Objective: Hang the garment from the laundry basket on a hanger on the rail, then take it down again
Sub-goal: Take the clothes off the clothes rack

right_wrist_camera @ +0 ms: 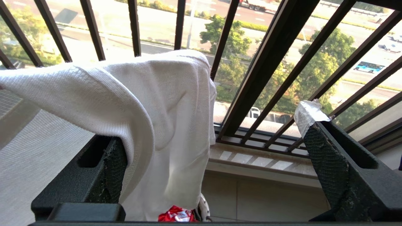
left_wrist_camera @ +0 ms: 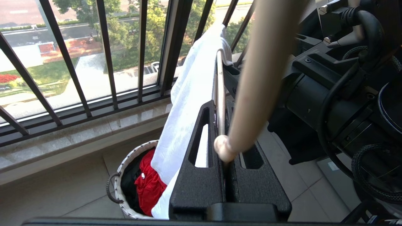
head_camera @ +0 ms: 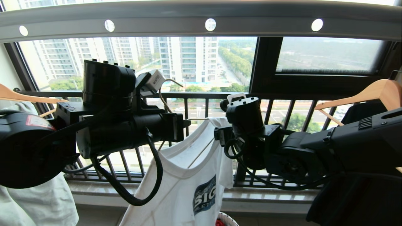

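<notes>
In the left wrist view the left gripper [left_wrist_camera: 224,147] is filling the lower centre of the frame, its two black fingers [left_wrist_camera: 198,175] pressed together and pinching the thin cream wire of the hanger [left_wrist_camera: 220,103]. A blurred pale wooden bar [left_wrist_camera: 260,75] is crossing in front of it from the upper right. The white T-shirt [left_wrist_camera: 185,106] is draping over the hanger's arm and trailing down into the basket [left_wrist_camera: 121,175] at the lower left, where a red garment [left_wrist_camera: 149,185] is lying.

In the right wrist view the right gripper [right_wrist_camera: 216,175] is standing spread wide, one finger [right_wrist_camera: 108,166] at the lower left sitting under the shirt's collar, the other at the lower right clear of the cloth.

In the head view the shirt [head_camera: 188,179], with its blue logo [head_camera: 204,194], is hanging at the lower centre between both arms. Beyond it the window railing [head_camera: 201,103] is crossing the middle, and the grey rail [head_camera: 201,18] with round holes is spanning the top.
</notes>
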`<state>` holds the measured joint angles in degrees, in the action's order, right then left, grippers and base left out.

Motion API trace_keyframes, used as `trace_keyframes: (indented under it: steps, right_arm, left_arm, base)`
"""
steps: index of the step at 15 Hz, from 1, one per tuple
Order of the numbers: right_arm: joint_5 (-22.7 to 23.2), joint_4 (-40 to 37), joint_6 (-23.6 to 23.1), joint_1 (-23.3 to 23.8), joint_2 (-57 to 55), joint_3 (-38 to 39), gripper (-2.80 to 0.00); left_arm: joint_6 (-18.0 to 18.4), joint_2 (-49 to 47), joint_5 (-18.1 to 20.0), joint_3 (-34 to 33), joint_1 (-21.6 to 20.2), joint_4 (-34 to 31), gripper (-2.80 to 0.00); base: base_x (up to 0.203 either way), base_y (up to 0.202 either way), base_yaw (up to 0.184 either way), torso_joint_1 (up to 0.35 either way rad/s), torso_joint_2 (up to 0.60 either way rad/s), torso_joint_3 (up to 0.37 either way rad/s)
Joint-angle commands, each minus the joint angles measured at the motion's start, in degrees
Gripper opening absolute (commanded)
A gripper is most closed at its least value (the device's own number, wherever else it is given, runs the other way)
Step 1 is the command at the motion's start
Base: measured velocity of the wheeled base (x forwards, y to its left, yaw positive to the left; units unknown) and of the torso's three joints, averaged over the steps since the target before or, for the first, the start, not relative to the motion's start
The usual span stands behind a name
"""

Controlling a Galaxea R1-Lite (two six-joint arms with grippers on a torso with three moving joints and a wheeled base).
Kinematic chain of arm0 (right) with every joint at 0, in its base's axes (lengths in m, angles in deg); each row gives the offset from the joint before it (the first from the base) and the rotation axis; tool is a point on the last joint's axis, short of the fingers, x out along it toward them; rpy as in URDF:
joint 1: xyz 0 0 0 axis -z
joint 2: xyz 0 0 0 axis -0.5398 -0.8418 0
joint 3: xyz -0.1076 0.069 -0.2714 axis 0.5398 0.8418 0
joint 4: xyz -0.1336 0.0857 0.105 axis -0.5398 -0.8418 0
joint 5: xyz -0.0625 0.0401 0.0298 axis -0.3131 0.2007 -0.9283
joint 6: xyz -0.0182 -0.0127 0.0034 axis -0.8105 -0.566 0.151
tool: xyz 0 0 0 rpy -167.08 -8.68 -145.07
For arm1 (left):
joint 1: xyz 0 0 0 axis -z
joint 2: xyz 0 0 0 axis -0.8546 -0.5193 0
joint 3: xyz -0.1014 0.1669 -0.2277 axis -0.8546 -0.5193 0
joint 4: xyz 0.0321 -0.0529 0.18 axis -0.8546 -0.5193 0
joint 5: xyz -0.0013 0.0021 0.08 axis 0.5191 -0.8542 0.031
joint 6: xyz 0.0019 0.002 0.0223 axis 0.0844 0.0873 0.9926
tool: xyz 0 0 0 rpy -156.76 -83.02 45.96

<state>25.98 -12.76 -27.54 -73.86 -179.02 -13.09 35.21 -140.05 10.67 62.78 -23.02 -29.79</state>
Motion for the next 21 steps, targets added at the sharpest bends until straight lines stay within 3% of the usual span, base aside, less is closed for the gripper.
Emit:
trace_keyframes:
  steps: [1,2,9,15,21]
  right_arm:
    - [-0.2,0.1,0.1,0.1,0.3,0.0,0.00]
    - [-0.2,0.1,0.1,0.1,0.4,0.0,-2.80]
    - [-0.2,0.1,0.1,0.5,0.5,-0.4,-2.80]
    - [0.0,0.1,-1.4,5.8,0.0,-2.0,-2.80]
    - [0.2,0.7,-1.1,7.3,-3.8,-3.1,-2.80]
  left_arm:
    - [-0.1,0.0,0.0,-0.1,0.0,0.0,-2.80]
    - [-0.1,-0.2,0.0,-0.1,0.0,0.1,-2.80]
    - [0.0,-0.3,-0.4,-0.1,0.0,0.0,-2.80]
    - [0.5,-0.3,-0.2,-1.2,0.2,0.0,-2.80]
    - [0.5,2.2,0.3,-1.6,1.2,-0.3,-2.80]
  base:
    - [0.000,0.000,0.000,0.000,0.00,0.000]
    - [0.000,0.000,0.000,0.000,0.00,0.000]
    - [0.000,0.000,0.000,0.000,0.00,0.000]
    - [0.000,0.000,0.000,0.000,0.00,0.000]
    - [0.000,0.000,0.000,0.000,0.00,0.000]
